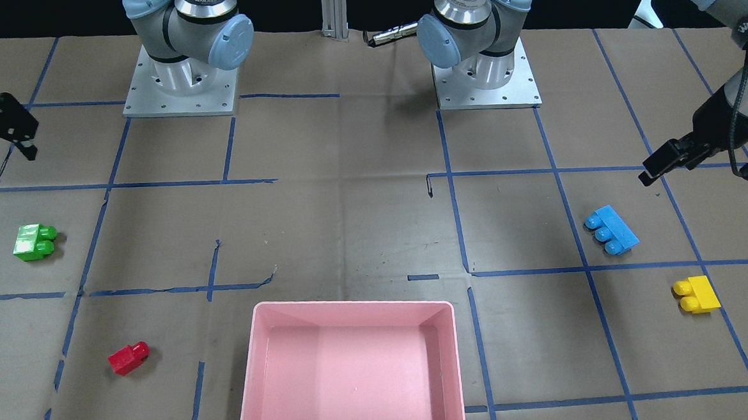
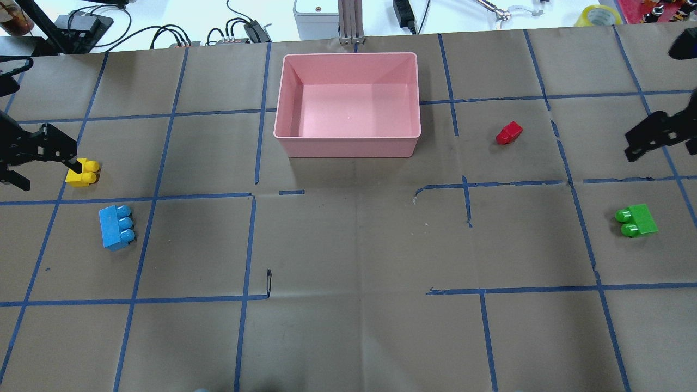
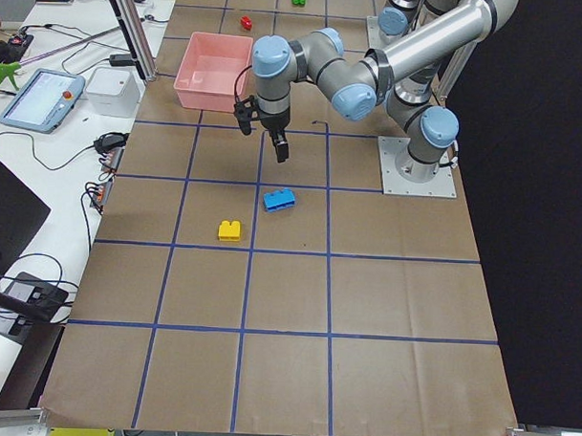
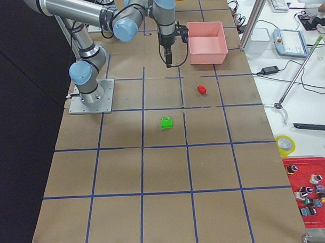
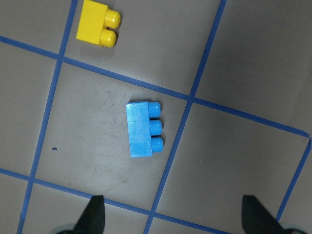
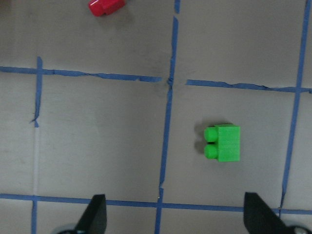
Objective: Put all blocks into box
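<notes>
Robotics lab, tape-gridded paper-covered table [image 2: 348, 245], tangled cables [image 2: 237, 26], teach pendant [image 3: 42, 101], tape roll [image 2: 597, 16] along its edges

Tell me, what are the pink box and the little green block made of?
The pink box looks like smooth moulded plastic: even colour, rounded corners, soft sheen. The green block seems plastic too: glossy highlights on top, studs apparently moulded in one piece.
</notes>
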You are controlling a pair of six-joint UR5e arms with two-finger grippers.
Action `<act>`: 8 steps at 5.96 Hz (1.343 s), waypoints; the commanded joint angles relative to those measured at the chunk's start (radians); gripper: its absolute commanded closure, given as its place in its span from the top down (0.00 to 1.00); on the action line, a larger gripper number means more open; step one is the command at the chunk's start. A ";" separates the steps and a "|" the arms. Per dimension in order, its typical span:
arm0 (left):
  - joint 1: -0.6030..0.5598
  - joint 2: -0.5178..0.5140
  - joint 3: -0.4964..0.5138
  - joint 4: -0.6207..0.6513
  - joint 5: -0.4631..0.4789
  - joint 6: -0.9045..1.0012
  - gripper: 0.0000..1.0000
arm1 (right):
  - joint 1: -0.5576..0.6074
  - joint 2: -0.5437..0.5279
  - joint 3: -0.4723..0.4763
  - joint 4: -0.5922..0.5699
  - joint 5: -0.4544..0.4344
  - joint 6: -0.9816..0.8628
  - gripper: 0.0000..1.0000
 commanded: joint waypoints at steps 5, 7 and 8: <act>0.021 -0.246 -0.141 0.438 -0.017 0.052 0.99 | -0.113 0.268 0.292 -0.591 0.002 -0.102 0.99; 0.020 -0.277 -0.159 0.464 -0.019 0.050 0.99 | -0.145 0.321 0.296 -0.587 0.001 -0.145 0.99; 0.021 -0.291 -0.178 0.496 -0.017 0.052 0.99 | -0.173 0.339 0.294 -0.589 0.004 -0.165 0.99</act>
